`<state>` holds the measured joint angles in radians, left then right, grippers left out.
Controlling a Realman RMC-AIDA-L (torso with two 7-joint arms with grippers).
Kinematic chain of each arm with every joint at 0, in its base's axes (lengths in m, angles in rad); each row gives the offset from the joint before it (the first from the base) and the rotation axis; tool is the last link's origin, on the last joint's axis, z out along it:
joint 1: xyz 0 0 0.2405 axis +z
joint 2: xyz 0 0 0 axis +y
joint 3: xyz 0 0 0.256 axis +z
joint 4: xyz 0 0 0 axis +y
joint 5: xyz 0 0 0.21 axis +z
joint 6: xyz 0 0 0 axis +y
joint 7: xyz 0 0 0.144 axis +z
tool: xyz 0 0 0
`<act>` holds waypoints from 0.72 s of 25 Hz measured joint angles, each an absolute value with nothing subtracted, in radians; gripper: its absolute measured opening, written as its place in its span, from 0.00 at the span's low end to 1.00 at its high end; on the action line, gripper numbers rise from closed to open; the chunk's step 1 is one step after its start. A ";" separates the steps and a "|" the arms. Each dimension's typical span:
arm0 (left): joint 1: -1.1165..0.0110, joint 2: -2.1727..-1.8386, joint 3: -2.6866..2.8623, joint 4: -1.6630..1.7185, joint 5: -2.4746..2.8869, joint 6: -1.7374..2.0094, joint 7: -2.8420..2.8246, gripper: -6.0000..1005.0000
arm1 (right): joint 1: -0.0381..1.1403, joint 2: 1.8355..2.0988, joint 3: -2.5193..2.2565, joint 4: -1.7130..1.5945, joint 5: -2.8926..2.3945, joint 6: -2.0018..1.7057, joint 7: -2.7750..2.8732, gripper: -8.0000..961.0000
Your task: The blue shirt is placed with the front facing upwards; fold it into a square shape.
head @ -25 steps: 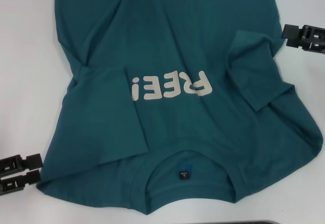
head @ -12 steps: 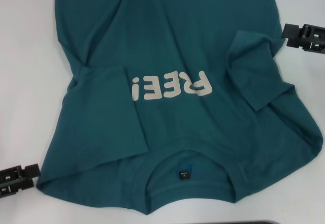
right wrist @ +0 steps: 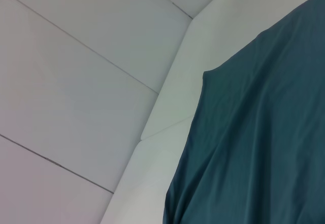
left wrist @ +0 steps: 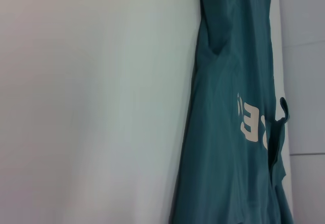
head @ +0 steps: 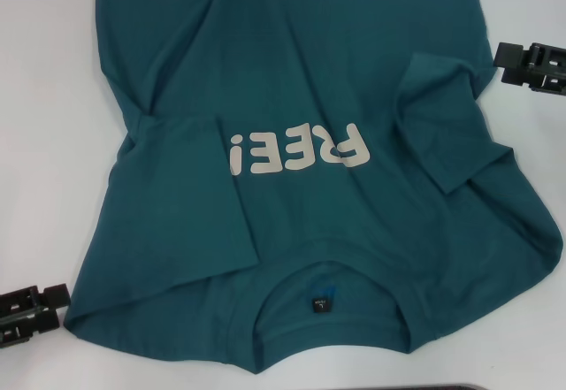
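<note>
The blue shirt [head: 301, 142] is spread on the counter [head: 44, 98] with its collar nearest the robot and both sleeves folded inward, flanked by the left gripper [head: 31, 312] at its near-left corner and the right gripper [head: 531, 63] beside its right edge.

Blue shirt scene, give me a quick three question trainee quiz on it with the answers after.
1. True or false: both sleeves of the blue shirt are folded in over the body.
2. Which part of the shirt lies nearest the robot: A) hem, B) collar, C) right sleeve?
3. Fill in: the left pincer sits on the white table beside the shirt's near ____ corner.

Key: 1 true, both sleeves lie folded inward. 2 B, the collar with its black label. 3 left; the right pincer is at the far right edge.
</note>
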<state>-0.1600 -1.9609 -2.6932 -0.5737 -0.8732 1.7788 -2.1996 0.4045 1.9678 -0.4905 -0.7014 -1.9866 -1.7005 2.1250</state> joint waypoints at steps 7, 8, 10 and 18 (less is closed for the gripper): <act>-0.168 -1.965 -2.696 -0.574 -0.853 1.772 -2.223 0.74 | 0.403 1.968 -0.491 -0.701 -1.986 -1.697 2.126 0.95; -0.169 -1.965 -2.696 -0.574 -0.851 1.771 -2.223 0.74 | 0.403 1.968 -0.490 -0.701 -1.987 -1.697 2.126 0.95; -0.169 -1.965 -2.697 -0.574 -0.851 1.768 -2.223 0.74 | 0.401 1.968 -0.488 -0.701 -1.987 -1.697 2.126 0.95; -0.169 -1.965 -2.691 -0.574 -0.851 1.760 -2.224 0.74 | 0.399 1.967 -0.485 -0.701 -1.986 -1.697 2.127 0.95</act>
